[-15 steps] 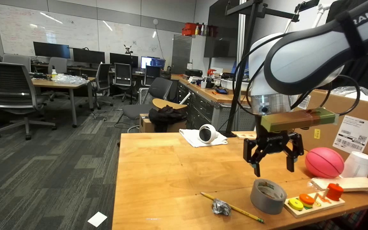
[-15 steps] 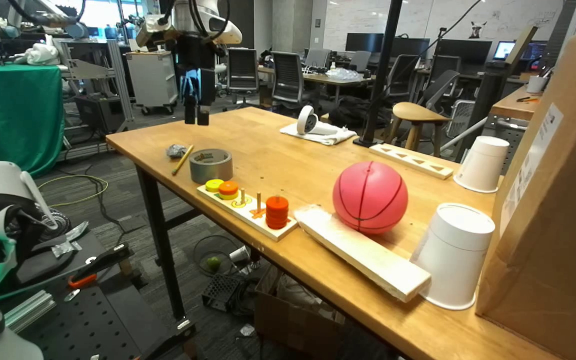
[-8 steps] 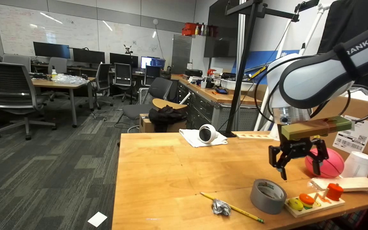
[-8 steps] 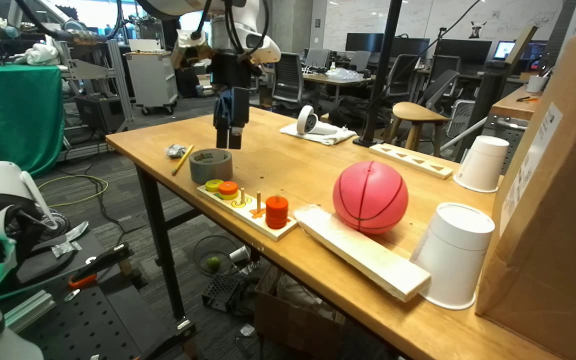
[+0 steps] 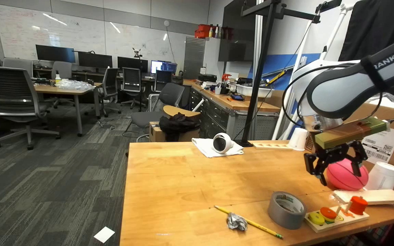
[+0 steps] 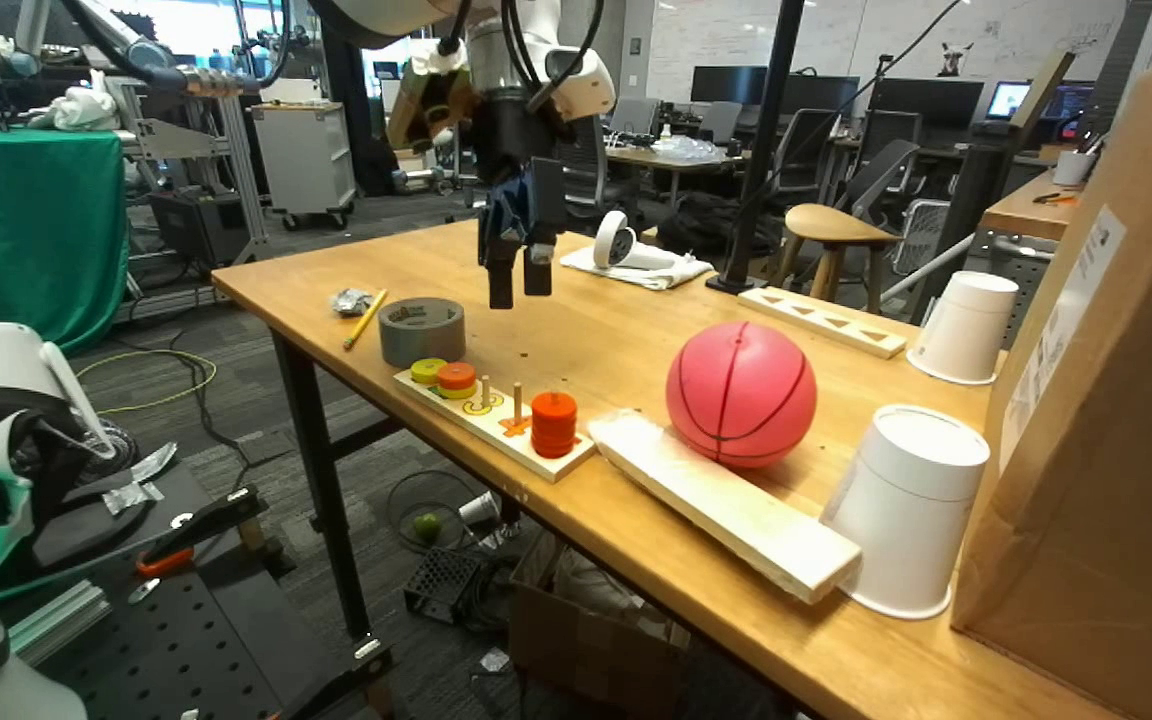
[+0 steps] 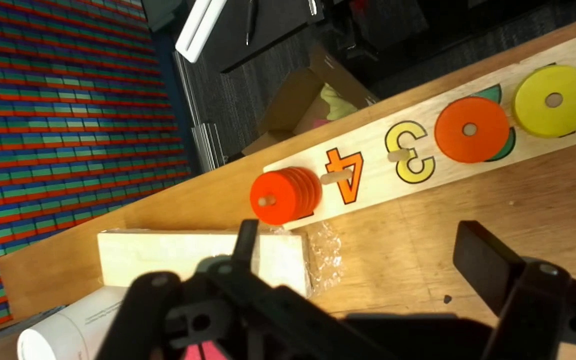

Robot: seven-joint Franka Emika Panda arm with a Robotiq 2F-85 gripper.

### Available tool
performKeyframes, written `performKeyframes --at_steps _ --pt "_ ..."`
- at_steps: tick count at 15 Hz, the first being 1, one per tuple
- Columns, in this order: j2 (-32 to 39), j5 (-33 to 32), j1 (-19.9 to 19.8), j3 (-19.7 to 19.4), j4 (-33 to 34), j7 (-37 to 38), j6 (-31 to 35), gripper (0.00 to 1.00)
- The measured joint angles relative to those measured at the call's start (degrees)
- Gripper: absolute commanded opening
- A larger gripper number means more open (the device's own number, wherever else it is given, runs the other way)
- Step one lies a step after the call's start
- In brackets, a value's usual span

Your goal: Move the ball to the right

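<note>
The red-pink ball (image 5: 344, 180) with dark seam lines rests on the table behind a pale wooden plank, and it shows whole in an exterior view (image 6: 741, 395). In the wrist view only a pink sliver of the ball (image 7: 207, 352) shows at the bottom edge, the rest hidden by the gripper. My gripper (image 5: 340, 177) is open and empty, tilted a little, and partly covers the ball in the other exterior view. In an exterior view the gripper (image 6: 520, 292) hangs above the table, well apart from the ball. In the wrist view its fingers (image 7: 358, 245) stand wide apart.
The plank (image 6: 726, 505) and a white cup (image 6: 911, 510) stand close to the ball, with a cardboard box (image 6: 1086, 480) beside them. A peg toy (image 6: 496, 425) and grey tape roll (image 6: 423, 338) lie along the table edge. Another white cup (image 6: 964, 328) stands farther back.
My gripper has moved across the table toward the ball and tilted slightly. It stays open. The ball and the other objects have not moved.
</note>
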Motion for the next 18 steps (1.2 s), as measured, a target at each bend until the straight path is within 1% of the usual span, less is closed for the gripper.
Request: performKeyframes --at_steps 2,5,8,10,15,18 --pt "1.46 0.0 -0.41 -0.76 -0.05 -0.06 0.06 1.0" --pt "3.22 -0.09 -2.01 -3.25 -0.11 -0.59 0.26 1.0" --pt "3.66 -0.17 -4.12 -6.0 -0.17 -1.82 1.41 1.0" --pt "3.62 0.25 -5.18 -7.17 -0.23 -2.92 2.59 1.0" --pt "3.6 0.16 -5.22 -7.2 -0.47 -3.17 3.01 1.0" --pt "3.59 -1.33 -4.15 -6.49 -2.56 -2.94 2.98 1.0"
